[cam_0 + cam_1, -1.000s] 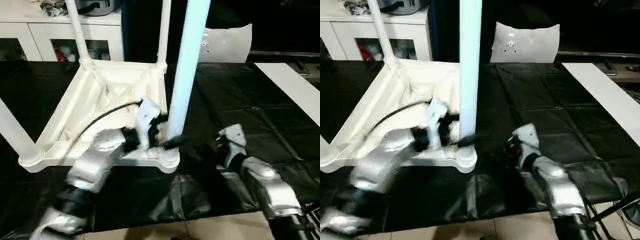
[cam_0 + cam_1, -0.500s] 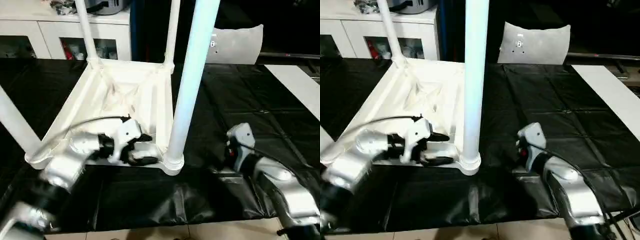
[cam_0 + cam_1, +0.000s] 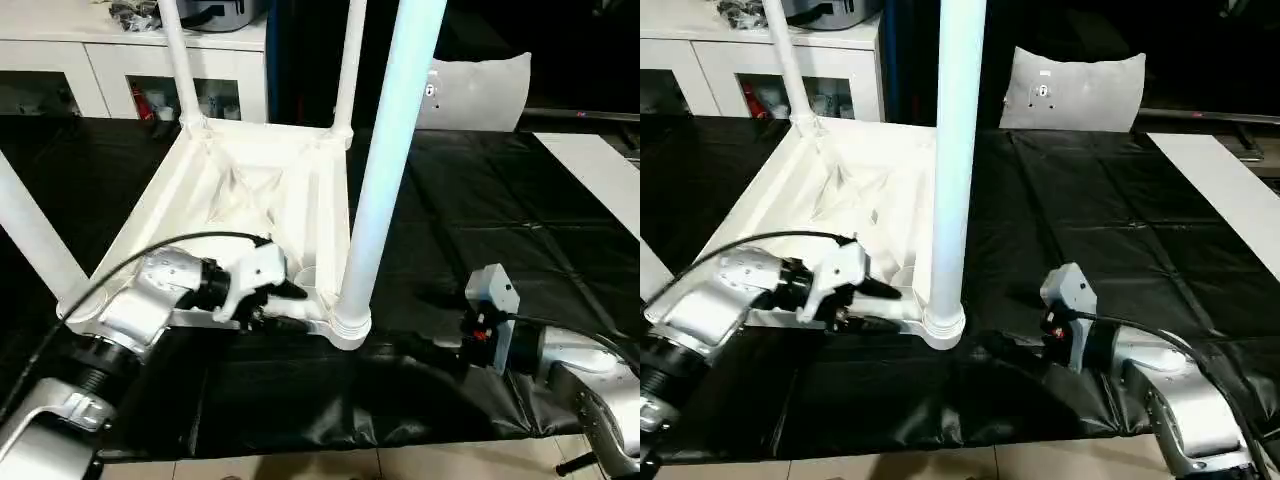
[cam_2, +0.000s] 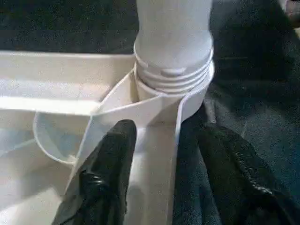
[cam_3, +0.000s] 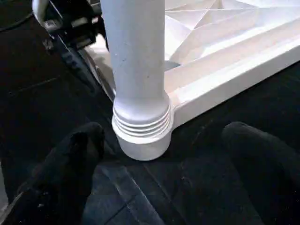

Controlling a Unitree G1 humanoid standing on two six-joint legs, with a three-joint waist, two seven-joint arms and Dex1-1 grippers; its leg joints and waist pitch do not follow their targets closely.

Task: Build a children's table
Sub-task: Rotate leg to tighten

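The children's table (image 3: pixel 250 190) lies upside down on a surface draped in black sheeting (image 3: pixel 480 240), its ribbed underside facing up and its legs standing straight up out of the round corner sockets. The nearest leg (image 3: pixel 385 170) rises just ahead of the left pincer (image 3: pixel 285 307), seated in the socket (image 4: pixel 174 84) whose ringed collar sits right past the fingertips. That left pincer reaches in from the near edge of the tabletop and straddles the white rim beside that corner: one black finger (image 4: pixel 105 176) lies inside the frame against a slanting rib, the other (image 4: pixel 229 173) hangs outside over the black sheeting, so the jaws stand partly spread with the rim wall between them; I cannot tell whether they actually press on it. The right pincer (image 5: pixel 159 187) sits low over the sheeting, off to the other side of the same corner leg and apart from it, its two fingers spread wide with nothing between them, pointing toward the collar of the leg. Beyond the far edge of the tabletop, two more legs (image 3: pixel 178 60) stand at the back corners, and behind them is a white cabinet (image 3: pixel 110 60) with glass doors. A grey cushion (image 3: pixel 1075 90) sits at the far side of the sheeting.
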